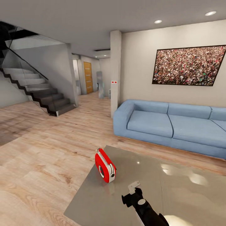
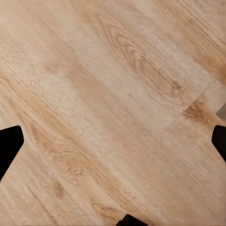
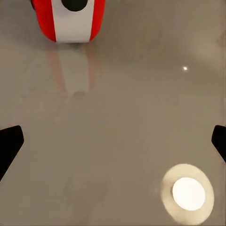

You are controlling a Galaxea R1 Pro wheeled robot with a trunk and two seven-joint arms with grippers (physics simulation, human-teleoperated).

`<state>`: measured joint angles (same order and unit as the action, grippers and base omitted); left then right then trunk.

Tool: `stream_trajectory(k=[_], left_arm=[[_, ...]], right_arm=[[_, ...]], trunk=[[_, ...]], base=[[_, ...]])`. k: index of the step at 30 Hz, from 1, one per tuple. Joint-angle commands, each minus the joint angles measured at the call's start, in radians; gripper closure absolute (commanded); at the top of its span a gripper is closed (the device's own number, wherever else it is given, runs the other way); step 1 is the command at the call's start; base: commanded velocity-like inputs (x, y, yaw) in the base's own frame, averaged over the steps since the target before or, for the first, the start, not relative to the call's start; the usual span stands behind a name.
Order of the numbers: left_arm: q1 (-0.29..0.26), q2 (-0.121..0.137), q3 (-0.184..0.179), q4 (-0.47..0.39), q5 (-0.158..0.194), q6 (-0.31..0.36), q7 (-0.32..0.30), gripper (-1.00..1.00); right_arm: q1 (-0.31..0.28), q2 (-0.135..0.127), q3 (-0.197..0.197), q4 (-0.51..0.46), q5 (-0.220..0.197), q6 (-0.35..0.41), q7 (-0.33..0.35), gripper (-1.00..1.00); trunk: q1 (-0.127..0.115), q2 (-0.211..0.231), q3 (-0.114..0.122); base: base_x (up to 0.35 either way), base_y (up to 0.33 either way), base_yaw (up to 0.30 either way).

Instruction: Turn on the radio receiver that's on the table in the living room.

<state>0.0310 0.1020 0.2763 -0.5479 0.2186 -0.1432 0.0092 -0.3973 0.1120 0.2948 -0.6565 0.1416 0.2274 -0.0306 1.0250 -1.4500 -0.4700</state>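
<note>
In the head view, the red radio receiver [image 1: 105, 165] stands upright near the left corner of the glossy grey tabletop [image 1: 175, 194], its round dial facing left toward the wood plank floor [image 1: 47, 150]. The right arm [image 1: 146, 210] reaches over the tabletop, and its gripper [image 1: 134, 187] hangs just right of the radio receiver, apart from it; this view does not show whether its fingers are spread. Behind the tabletop sit a blue sofa [image 1: 169, 124], a crowd picture [image 1: 188, 66] on the beige wall, and a dark staircase [image 1: 34, 91] at the far left. In the left wrist view, the left gripper [image 2: 113, 141] has its fingers [image 2: 9, 143] spread wide above bare floor planks. In the right wrist view, the right gripper [image 3: 113, 141] also shows fingers [image 3: 9, 141] wide apart over the reflective tabletop, with the radio receiver ahead, untouched.
</note>
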Motion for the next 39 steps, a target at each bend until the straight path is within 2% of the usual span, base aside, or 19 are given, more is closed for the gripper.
stream_trajectory(k=[1,6,9,12,15,18,20,22,24,25,33,35,39], left_arm=[[0.000,0.000,0.000,0.004,0.000,-0.006,0.000,-1.00],[0.000,0.001,0.000,0.039,-0.001,-0.070,0.000,-1.00],[0.000,0.000,0.000,0.044,0.000,-0.080,-0.001,-1.00],[0.000,-0.004,0.000,0.045,0.003,-0.093,-0.001,-1.00],[0.000,-0.011,-0.001,0.045,0.001,-0.106,-0.001,-1.00],[0.000,-0.008,-0.002,0.045,0.000,-0.111,0.000,-1.00],[0.000,-0.007,-0.002,0.045,0.000,-0.112,0.001,-1.00],[0.000,-0.006,-0.002,0.045,0.000,-0.112,0.001,-1.00],[0.000,-0.008,-0.002,0.045,-0.001,-0.113,0.003,-1.00],[0.000,-0.009,-0.002,0.045,-0.001,-0.113,0.003,-1.00],[0.000,-0.012,-0.004,0.046,-0.003,-0.114,0.003,-1.00],[0.000,-0.008,-0.004,0.046,-0.002,-0.114,0.003,-1.00],[0.000,-0.007,-0.004,0.045,0.000,-0.114,0.003,-1.00]], right_arm=[[0.000,0.000,0.000,0.000,0.001,-0.001,-0.001,-1.00],[0.000,0.001,0.000,-0.042,0.006,0.004,-0.004,-1.00],[-0.005,0.002,0.001,-0.183,0.007,0.033,-0.003,-1.00],[-0.035,0.002,0.001,-0.289,0.004,0.152,0.001,-1.00],[-0.092,0.007,0.001,-0.328,-0.002,0.248,0.005,-1.00],[-0.141,0.033,0.001,-0.338,0.000,0.297,0.004,-1.00],[-0.178,0.050,0.001,-0.340,0.005,0.358,0.002,-1.00],[-0.227,0.059,0.001,-0.340,0.004,0.441,0.003,-1.00],[-0.319,0.063,0.000,-0.333,-0.008,0.590,0.006,-1.00],[-0.339,0.063,-0.001,-0.328,-0.012,0.619,0.006,-1.00],[-0.375,0.063,-0.006,-0.246,-0.031,0.669,0.007,-1.00],[-0.377,0.063,-0.005,-0.232,-0.086,0.670,0.007,-1.00],[-0.377,0.063,-0.002,-0.227,-0.152,0.668,0.006,-1.00]], trunk=[[0.000,0.000,0.000],[0.000,0.000,0.000],[0.000,0.000,0.000],[0.000,0.000,0.000],[0.000,0.000,0.000],[0.000,0.000,0.000],[0.000,0.000,0.000],[0.000,0.000,0.000],[0.000,0.000,0.000],[0.000,0.000,0.000],[0.000,0.000,0.000],[0.000,0.000,0.000],[0.000,0.000,0.000]], base=[[0.028,-0.013,0.012],[0.008,-0.004,0.004],[0.000,0.000,0.000],[0.000,0.000,0.000],[0.000,0.000,0.000],[0.000,0.000,0.000],[0.000,0.000,0.000],[0.000,0.000,0.000],[0.000,0.000,0.000],[0.000,0.000,0.000],[0.000,0.000,0.000],[0.000,0.000,0.000],[0.000,0.000,0.000]])
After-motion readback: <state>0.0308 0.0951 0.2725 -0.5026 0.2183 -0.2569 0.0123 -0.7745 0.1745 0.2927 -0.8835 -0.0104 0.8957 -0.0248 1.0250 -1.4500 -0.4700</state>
